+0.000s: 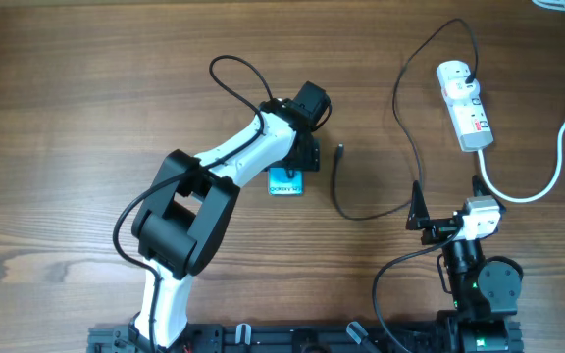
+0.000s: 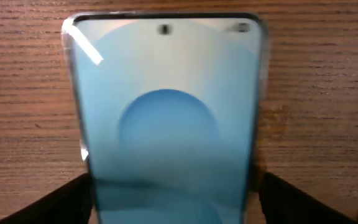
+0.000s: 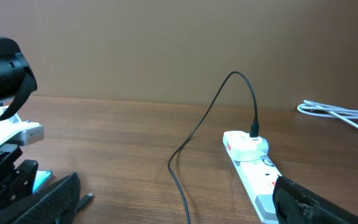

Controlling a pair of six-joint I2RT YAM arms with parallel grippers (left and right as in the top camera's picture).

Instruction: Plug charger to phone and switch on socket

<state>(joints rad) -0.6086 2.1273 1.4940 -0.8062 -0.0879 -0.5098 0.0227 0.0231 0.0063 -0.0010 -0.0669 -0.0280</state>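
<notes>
The phone (image 2: 166, 106) lies flat on the wooden table, its turquoise screen filling the left wrist view. My left gripper (image 2: 173, 211) is open and straddles its middle, a finger close to each long side. From overhead, only part of the phone (image 1: 284, 182) shows below the left gripper (image 1: 302, 155). The charger's small black plug (image 1: 339, 152) lies loose on the table just right of the phone; it also shows in the right wrist view (image 3: 86, 199). Its cable runs to the socket (image 1: 466, 108). My right gripper (image 1: 447, 196) is open and empty, near the socket's rounded end (image 3: 263, 199).
A white adapter (image 1: 454, 74) sits in the far end of the socket, with the black cable coming out of it. The thick white cord (image 1: 557, 147) loops off the right side of the table. The black cable (image 3: 179, 168) crosses the table between the two arms.
</notes>
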